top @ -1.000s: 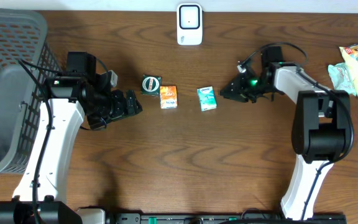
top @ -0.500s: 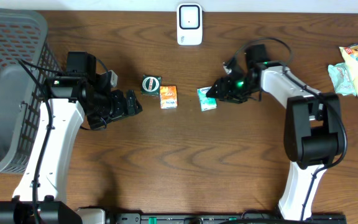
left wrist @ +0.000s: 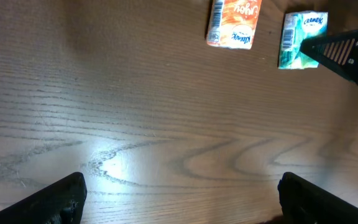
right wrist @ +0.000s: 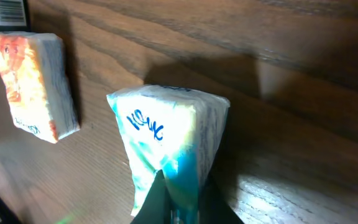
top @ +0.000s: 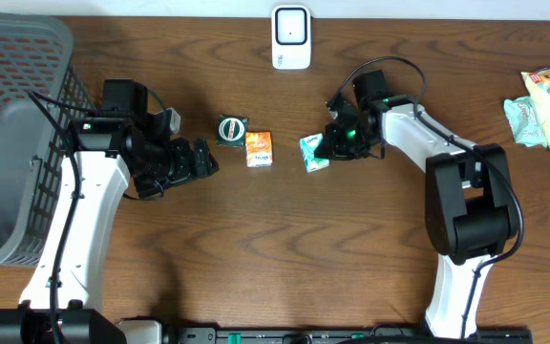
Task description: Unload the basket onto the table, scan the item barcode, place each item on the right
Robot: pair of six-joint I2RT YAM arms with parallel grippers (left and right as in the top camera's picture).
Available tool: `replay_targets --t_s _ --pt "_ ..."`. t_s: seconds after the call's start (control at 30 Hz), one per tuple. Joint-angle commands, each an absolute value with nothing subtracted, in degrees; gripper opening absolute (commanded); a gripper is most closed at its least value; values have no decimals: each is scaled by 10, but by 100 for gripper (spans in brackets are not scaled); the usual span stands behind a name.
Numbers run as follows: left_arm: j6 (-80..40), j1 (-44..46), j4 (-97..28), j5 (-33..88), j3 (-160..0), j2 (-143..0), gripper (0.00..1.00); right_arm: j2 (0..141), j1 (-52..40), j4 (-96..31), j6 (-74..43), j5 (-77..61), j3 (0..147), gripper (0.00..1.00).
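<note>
Jaws of the right gripper [right wrist: 179, 202] pinch one end of the teal tissue pack [right wrist: 166, 134], which lies on the wooden table [top: 351, 239] near an orange tissue pack [right wrist: 33, 84]. Left gripper [top: 200, 159] is spread wide, holding nothing.

Left arm [top: 70, 220] — white link shells, black joint housings, black cable strung alongside. Right arm [top: 466, 191] likewise white and black; thin black cable loops above its wrist, green light glowing there. Left gripper [top: 202, 159] all black.
</note>
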State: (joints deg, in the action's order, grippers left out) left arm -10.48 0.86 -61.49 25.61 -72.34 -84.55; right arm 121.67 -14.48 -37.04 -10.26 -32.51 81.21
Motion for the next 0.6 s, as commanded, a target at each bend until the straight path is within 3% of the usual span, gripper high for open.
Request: replay_targets --t_s 0.0,0.33,0.57 --pt "-97 10 -616 259 -722 -850 98 1212 -152 -373 -107 -332 808 1" --pt "-97 10 -616 259 -722 -850 98 1195 -100 -347 -105 -546 810 1" --pt "-97 10 -616 259 -722 -850 98 1192 -41 -325 -29 -755 810 1"
